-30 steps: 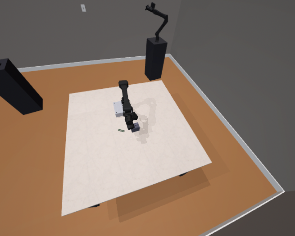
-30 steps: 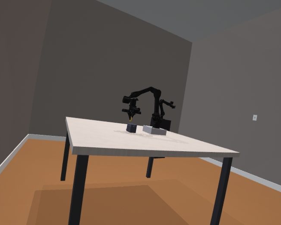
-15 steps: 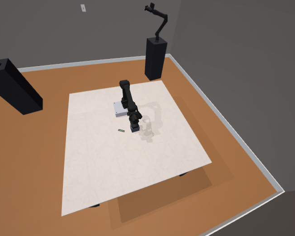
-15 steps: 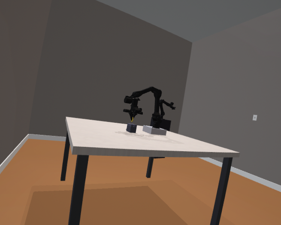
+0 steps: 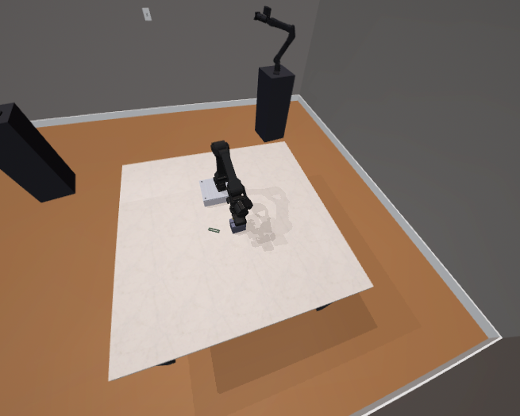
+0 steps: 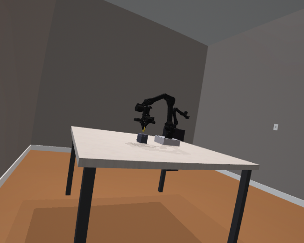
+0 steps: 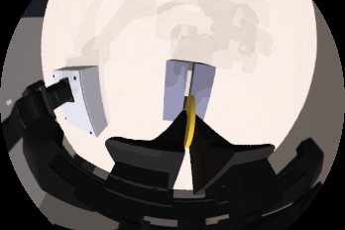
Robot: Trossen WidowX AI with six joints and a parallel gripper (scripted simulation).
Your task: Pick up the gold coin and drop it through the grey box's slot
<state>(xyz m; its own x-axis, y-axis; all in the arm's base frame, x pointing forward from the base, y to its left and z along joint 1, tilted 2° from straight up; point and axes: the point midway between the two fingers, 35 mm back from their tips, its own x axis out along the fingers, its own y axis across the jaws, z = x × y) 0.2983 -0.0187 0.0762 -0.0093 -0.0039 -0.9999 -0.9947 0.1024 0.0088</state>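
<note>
My gripper [image 7: 185, 113] [image 6: 143, 128] is shut on the thin gold coin [image 7: 189, 120] [image 6: 144, 129], which it holds on edge. It hangs a little above the small grey box [image 7: 189, 90] [image 6: 142, 137] [image 5: 236, 227]. In the wrist view the coin's edge lines up with the narrow slot [image 7: 191, 82] in the lid. The dark-green holder [image 5: 213, 229] lies empty on the table [image 5: 197, 313] [image 6: 107, 151], to the left of the box in the top view. It does not show in the wrist view.
The arm's pale grey base plate [image 5: 210, 193] [image 6: 166, 141] [image 7: 82, 99] sits behind the box. Black pedestals stand on the floor beyond the table.
</note>
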